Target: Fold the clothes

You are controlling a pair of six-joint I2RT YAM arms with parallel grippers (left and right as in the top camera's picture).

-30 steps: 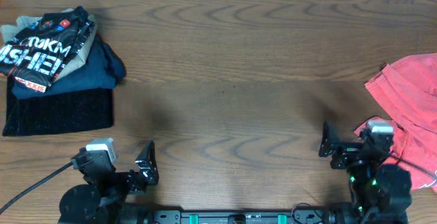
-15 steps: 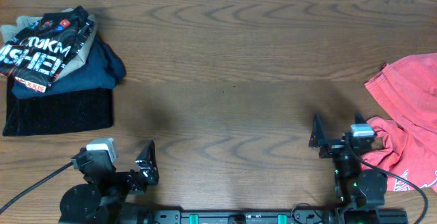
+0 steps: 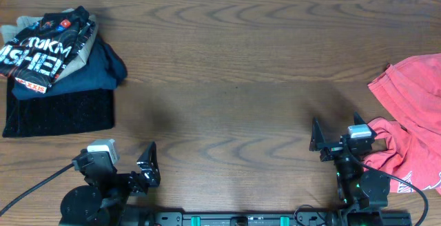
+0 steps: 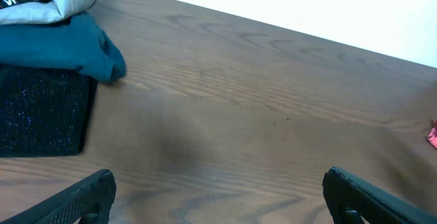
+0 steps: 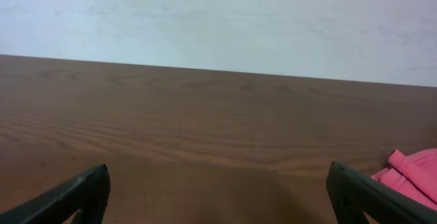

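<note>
The wooden table [image 3: 227, 60] carries a folded clothes stack [image 3: 58, 81] far left and coral-red garments [image 3: 413, 109] far right.

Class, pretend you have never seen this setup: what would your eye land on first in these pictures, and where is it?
The crumpled coral-red garment at the right edge of the table stands out most against the brown wood. Next comes the neat stack of folded clothes at the far left, topped by a black jersey with white lettering. The left gripper and right gripper sit open and empty at the near edge.
</note>
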